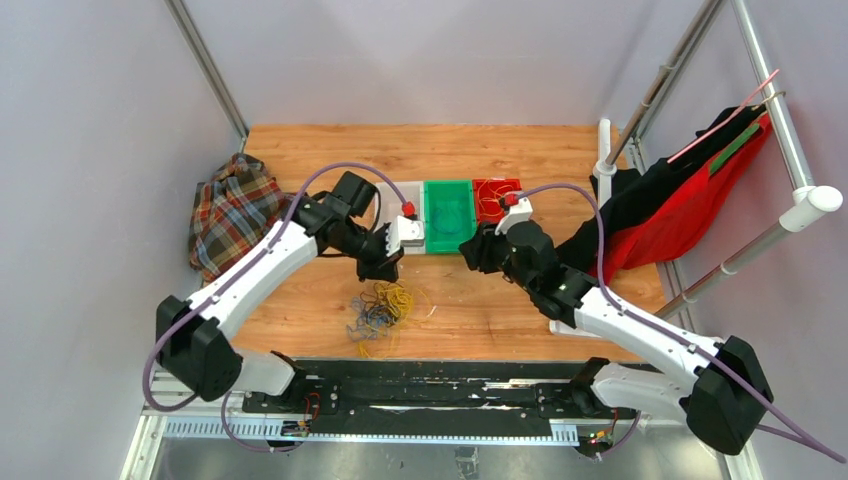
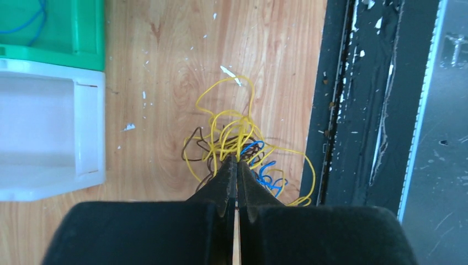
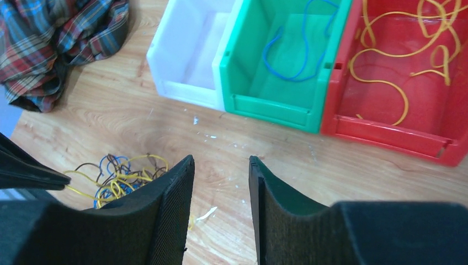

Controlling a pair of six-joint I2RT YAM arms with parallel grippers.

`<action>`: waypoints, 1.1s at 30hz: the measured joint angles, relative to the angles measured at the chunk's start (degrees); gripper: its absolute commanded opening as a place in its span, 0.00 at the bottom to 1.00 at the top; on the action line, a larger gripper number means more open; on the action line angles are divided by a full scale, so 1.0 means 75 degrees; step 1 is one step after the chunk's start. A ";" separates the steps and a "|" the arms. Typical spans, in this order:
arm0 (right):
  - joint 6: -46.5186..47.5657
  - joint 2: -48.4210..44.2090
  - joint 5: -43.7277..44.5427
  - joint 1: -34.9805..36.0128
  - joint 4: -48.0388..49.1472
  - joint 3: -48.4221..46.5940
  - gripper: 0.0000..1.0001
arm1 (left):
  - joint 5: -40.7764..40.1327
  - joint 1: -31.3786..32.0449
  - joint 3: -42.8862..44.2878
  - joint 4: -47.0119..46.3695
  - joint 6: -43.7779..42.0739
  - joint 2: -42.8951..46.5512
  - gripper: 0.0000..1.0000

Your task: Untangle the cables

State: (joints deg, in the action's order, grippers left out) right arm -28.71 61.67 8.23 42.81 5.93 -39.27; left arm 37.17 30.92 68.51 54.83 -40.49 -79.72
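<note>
Near edge of bench (image 1: 300, 150): the cables (image 1: 383, 310) lie in one loose tangle of yellow, blue and dark strands on the wood, just ahead of the black rail (image 1: 430, 385).
Left tool (image 2: 236, 161): mine, closed tight, tips raised well above the tangle; I cannot tell whether a strand is pinched between them.
Right tool (image 3: 221, 160): mine, fingers apart with nothing between them, above bare wood between the tangle and the bins.
Green bin (image 3: 270, 105): one blue cable (image 3: 298, 49) inside.
Red bin (image 3: 386, 138): loose yellow cables (image 3: 386, 83) inside; it touches the green bin.
White bin (image 3: 185, 88): against the green bin's other side.
Bench surface: light wood grain, scuffed, dotted with white flecks.
Plaid cloth (image 1: 230, 215): bunched at the bench's left edge.
Room: pale walls; a pipe frame (image 1: 810, 203) on the right, with red and black fabric (image 1: 690, 215) draped over it.
</note>
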 measured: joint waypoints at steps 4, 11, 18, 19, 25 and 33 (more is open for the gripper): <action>0.0134 0.0003 -0.0026 0.0449 0.0178 0.0000 0.58 | 0.0009 0.0000 0.0265 0.0382 0.0181 0.0539 0.01; 0.0764 0.0385 -0.0822 0.1521 0.0828 -0.0458 0.67 | -0.0149 0.0000 0.1087 0.0667 0.0726 0.1134 0.00; 0.1180 0.0778 -0.1239 0.2305 0.1644 -0.1043 0.69 | -0.0396 0.0000 0.1976 0.0778 0.1204 0.1734 0.00; 0.1207 0.0868 -0.1198 0.2346 0.1722 -0.1090 0.69 | -0.0396 0.0000 0.2052 0.0801 0.1259 0.1792 0.00; 0.1271 0.1600 -0.0912 0.2439 0.2288 -0.1241 0.67 | -0.0323 0.0000 0.2311 0.0997 0.1577 0.1944 0.00; 0.1393 0.2588 -0.0160 0.2547 0.3034 -0.1553 0.65 | -0.0152 0.0000 0.2728 0.1303 0.1716 0.1935 0.00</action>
State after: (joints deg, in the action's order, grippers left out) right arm -18.26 81.08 7.03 61.91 28.69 -50.92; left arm 36.03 30.92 88.97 64.60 -27.62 -65.21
